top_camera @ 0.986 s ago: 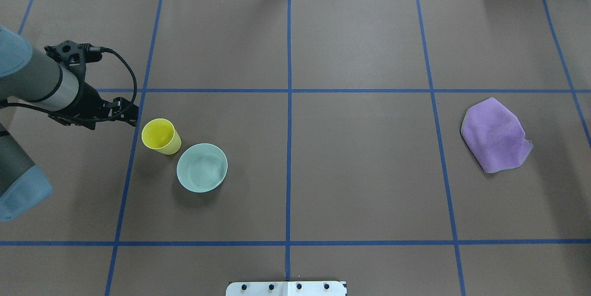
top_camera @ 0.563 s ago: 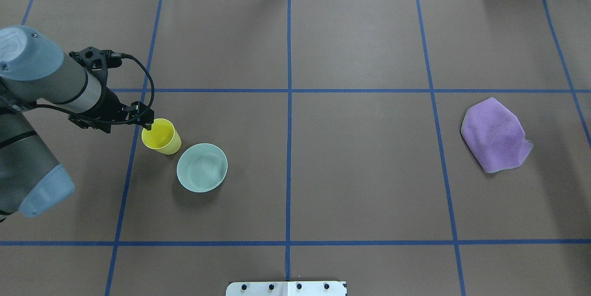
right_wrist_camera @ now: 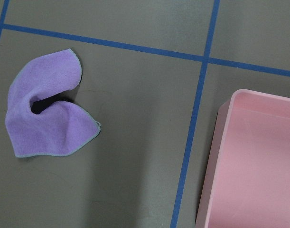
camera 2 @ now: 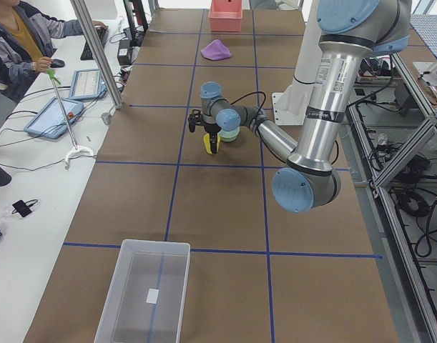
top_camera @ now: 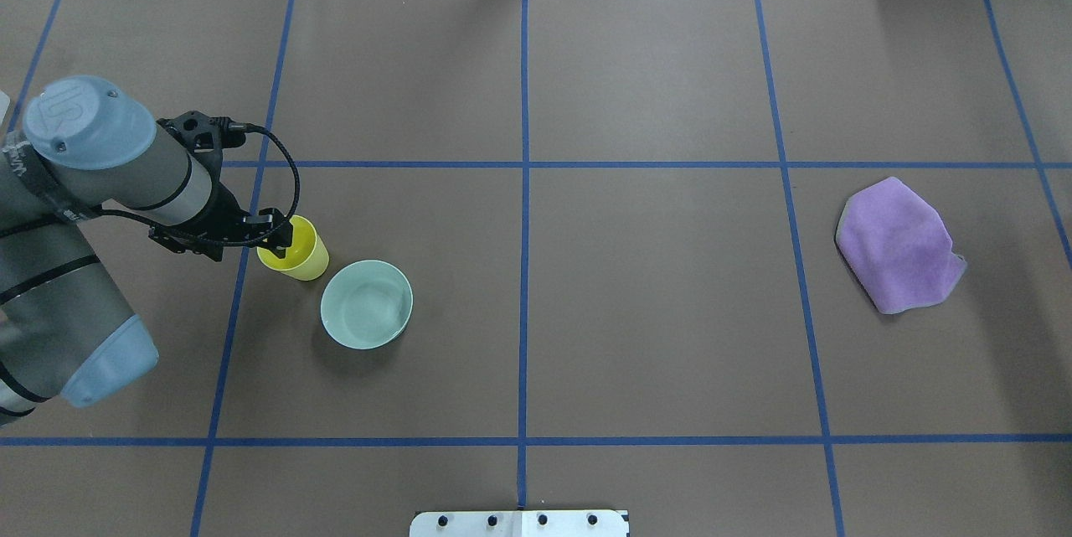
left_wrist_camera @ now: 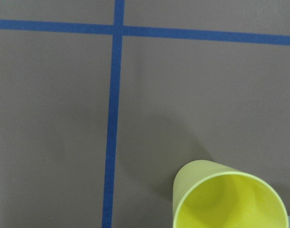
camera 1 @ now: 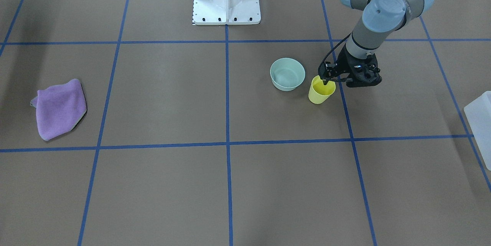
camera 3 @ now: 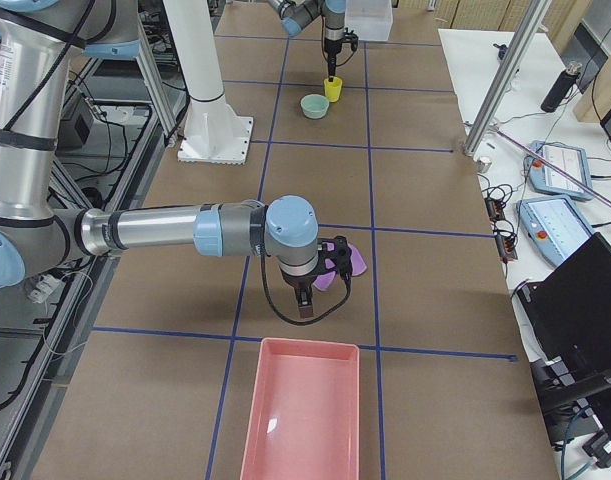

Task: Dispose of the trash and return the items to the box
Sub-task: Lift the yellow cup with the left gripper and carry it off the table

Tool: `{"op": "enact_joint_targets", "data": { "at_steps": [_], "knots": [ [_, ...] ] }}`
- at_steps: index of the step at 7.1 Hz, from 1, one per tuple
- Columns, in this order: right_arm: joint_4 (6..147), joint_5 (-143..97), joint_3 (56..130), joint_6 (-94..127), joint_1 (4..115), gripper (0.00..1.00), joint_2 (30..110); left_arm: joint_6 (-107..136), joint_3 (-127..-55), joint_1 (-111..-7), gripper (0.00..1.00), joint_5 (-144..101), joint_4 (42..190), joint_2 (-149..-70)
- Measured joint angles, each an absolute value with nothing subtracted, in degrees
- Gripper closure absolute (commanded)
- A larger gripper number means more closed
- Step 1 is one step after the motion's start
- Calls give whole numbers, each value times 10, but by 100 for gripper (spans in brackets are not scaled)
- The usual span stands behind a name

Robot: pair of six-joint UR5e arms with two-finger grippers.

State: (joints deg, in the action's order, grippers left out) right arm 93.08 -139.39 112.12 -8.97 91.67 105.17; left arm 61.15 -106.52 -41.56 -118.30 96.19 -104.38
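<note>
Here the left arm reaches in low, wrist tilted down. The left gripper (top_camera: 272, 250) straddles the wall of the yellow cup (top_camera: 306, 255), fingers spread, one inside. The mint bowl (top_camera: 366, 304) stands just right of the cup, the purple cloth (top_camera: 900, 245) far right. The right gripper (camera 3: 303, 305), farthest from the cup, points down at the tabletop (top_camera: 653, 311); its fingers are wide open.

A brown paper-covered table (top_camera: 653, 336) was marked into squares by blue tape lines (top_camera: 524, 269). A purple cloth (top_camera: 898, 245) lay crumpled on it, one corner folded over, near a pink tray (camera 3: 303, 420) that sat at the table's end, a tape line between them. Beside the table's long edge a seated operator (camera 2: 21, 43) reached toward a keyboard, with two tablets (camera 2: 53, 116) lying near a metal post (camera 2: 96, 53)
</note>
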Motion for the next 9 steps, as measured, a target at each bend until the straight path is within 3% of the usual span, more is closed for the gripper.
{"op": "enact_joint_targets", "data": {
  "at_steps": [1,5,7,9],
  "knots": [
    [931,-1394,1121,-90,917,0,1052,612,-1060,-415,100,-1184,963,-1048],
    [931,-1395,1120,-82,908,0,1047,613,-1057,-421,100,-1213,962,-1061],
    [924,-1399,1119,-47,887,0,1034,607,-1077,-491,100,-1291,958,-1062],
    [830,-1390,1109,77,823,0,1023,535,-1096,-600,100,-1359,948,-1042]
  ]
}}
